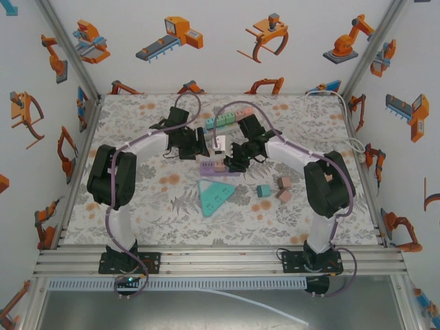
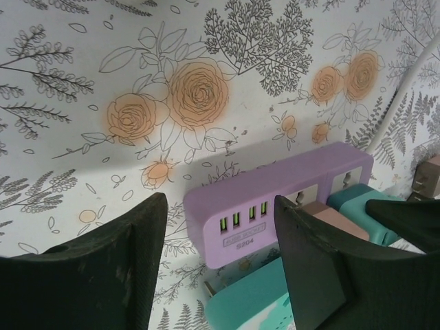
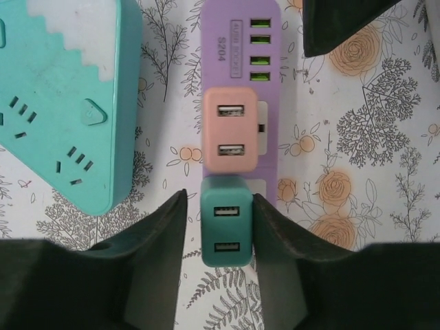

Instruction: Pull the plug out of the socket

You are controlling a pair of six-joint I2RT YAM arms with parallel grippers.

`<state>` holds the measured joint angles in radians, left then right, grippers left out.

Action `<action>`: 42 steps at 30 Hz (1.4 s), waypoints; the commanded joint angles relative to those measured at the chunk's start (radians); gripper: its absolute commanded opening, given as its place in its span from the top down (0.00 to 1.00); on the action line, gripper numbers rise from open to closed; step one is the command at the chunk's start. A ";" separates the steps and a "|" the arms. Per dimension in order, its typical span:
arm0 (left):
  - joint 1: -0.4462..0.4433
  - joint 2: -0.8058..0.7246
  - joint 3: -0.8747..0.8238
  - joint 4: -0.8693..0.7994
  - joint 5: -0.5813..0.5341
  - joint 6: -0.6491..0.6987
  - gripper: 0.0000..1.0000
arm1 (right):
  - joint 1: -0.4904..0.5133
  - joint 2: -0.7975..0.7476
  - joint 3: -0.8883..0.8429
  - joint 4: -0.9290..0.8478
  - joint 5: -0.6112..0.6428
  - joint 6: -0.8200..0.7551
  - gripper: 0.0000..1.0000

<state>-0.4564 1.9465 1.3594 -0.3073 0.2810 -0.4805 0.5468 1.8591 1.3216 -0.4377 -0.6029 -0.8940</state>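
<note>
**Right claw straddles the teal plug; strip not yet pinned**

The purple power strip [image 3: 227, 75] lies flat on the floral bench [image 3: 357, 137], just beside a turquoise triangular strip [image 3: 62, 103]. Two USB charger plugs sit in it, one next to the other: a pink plug [image 3: 231, 130] and a teal plug [image 3: 227, 227]. The right claw [image 3: 220, 194] has a finger on each side of the teal plug. One finger lies against its side, while a sliver of bench shows past the other, so I cannot tell if the pinch is firm. The left claw [image 2: 220, 199] is spread wide and empty, hovering at the strip's USB end without clearly touching it.

The main risk, as I judge it, is that the strip comes up with the plug, because nothing appears to hold it down. An uneven pinch could also let the smooth teal casing slip or tilt in its socket. The pink plug stands so close that a fingertip could catch it.

The right wrist view looks straight down on the plugs and shows how the fingers meet the teal one. The left wrist view looks along the strip and shows its end face and the free socket faces on top. The overhead view shows both arms meeting mid-bench, with small loose blocks [image 1: 284, 196] lying well apart to the right.
</note>
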 commanded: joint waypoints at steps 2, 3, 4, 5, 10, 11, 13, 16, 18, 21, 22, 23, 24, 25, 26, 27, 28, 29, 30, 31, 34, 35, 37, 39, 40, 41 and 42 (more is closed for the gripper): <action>0.002 0.033 -0.019 -0.011 0.062 0.017 0.41 | 0.005 0.024 0.040 -0.045 -0.042 -0.033 0.68; 0.001 0.034 -0.025 -0.011 0.068 0.018 0.41 | 0.005 0.026 0.043 -0.048 -0.042 -0.038 0.70; 0.002 0.034 -0.031 -0.015 0.074 0.021 0.42 | 0.005 0.028 0.048 -0.051 -0.043 -0.042 0.72; 0.000 0.033 -0.037 -0.018 0.078 0.022 0.42 | 0.005 0.030 0.053 -0.056 -0.044 -0.046 0.73; 0.000 0.022 -0.077 -0.039 0.080 0.038 0.43 | 0.008 0.039 0.076 -0.067 -0.034 -0.050 0.75; 0.000 0.019 -0.088 -0.041 0.075 0.041 0.43 | 0.008 0.038 0.077 -0.066 -0.030 -0.051 0.75; 0.000 0.023 -0.102 -0.049 0.062 0.044 0.44 | 0.010 0.038 0.080 -0.065 -0.028 -0.051 0.75; 0.001 0.043 -0.102 -0.067 0.060 0.047 0.47 | 0.010 0.033 0.087 -0.065 -0.034 -0.047 0.76; -0.005 0.048 -0.105 -0.085 0.056 0.056 0.48 | 0.010 0.031 0.096 -0.065 -0.034 -0.039 0.76; -0.025 0.053 -0.110 -0.142 -0.004 0.095 0.48 | 0.010 0.020 0.109 -0.067 -0.034 -0.021 0.76; -0.030 0.056 -0.114 -0.162 -0.033 0.107 0.49 | 0.010 0.017 0.112 -0.067 -0.035 -0.016 0.77; -0.035 0.059 -0.120 -0.177 -0.059 0.115 0.49 | 0.010 0.014 0.116 -0.067 -0.038 -0.009 0.77; -0.037 0.061 -0.126 -0.187 -0.079 0.121 0.49 | 0.010 0.011 0.121 -0.067 -0.038 -0.004 0.78; -0.038 0.064 -0.134 -0.196 -0.098 0.124 0.49 | 0.010 0.009 0.125 -0.067 -0.041 0.002 0.80; -0.040 0.066 -0.142 -0.202 -0.115 0.125 0.49 | 0.010 0.004 0.129 -0.066 -0.042 0.007 0.81; -0.041 0.066 -0.149 -0.204 -0.128 0.127 0.49 | 0.010 0.000 0.132 -0.067 -0.044 0.011 0.82; -0.043 0.066 -0.157 -0.205 -0.140 0.129 0.49 | 0.010 -0.001 0.136 -0.067 -0.044 0.016 0.82; -0.042 0.068 -0.161 -0.205 -0.149 0.130 0.49 | 0.010 -0.003 0.140 -0.068 -0.043 0.020 0.83; -0.043 0.067 -0.164 -0.206 -0.158 0.129 0.49 | 0.010 -0.005 0.142 -0.068 -0.043 0.020 0.83; -0.043 0.069 -0.165 -0.207 -0.166 0.128 0.49 | 0.010 -0.007 0.143 -0.068 -0.043 0.020 0.84; -0.043 0.071 -0.164 -0.208 -0.177 0.126 0.49 | 0.009 -0.011 0.143 -0.068 -0.044 0.020 0.84; -0.043 0.070 -0.163 -0.209 -0.175 0.126 0.49 | 0.010 -0.012 0.143 -0.068 -0.045 0.020 0.84; -0.042 0.064 -0.160 -0.206 -0.167 0.126 0.49 | 0.010 -0.020 0.142 -0.068 -0.047 0.021 0.84; -0.041 0.053 -0.158 -0.203 -0.154 0.122 0.49 | 0.010 -0.030 0.139 -0.068 -0.049 0.026 0.84; -0.040 0.046 -0.154 -0.200 -0.145 0.120 0.49 | 0.010 -0.038 0.136 -0.066 -0.049 0.031 0.84; -0.038 0.039 -0.151 -0.191 -0.134 0.120 0.48 | 0.010 -0.050 0.131 -0.059 -0.049 0.041 0.84; -0.036 0.033 -0.148 -0.185 -0.125 0.120 0.48 | 0.010 -0.061 0.125 -0.051 -0.048 0.055 0.84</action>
<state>-0.4923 1.9392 1.2724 -0.3111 0.2760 -0.4347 0.5526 1.8721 1.4212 -0.5308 -0.6174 -0.8665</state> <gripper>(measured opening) 0.518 0.320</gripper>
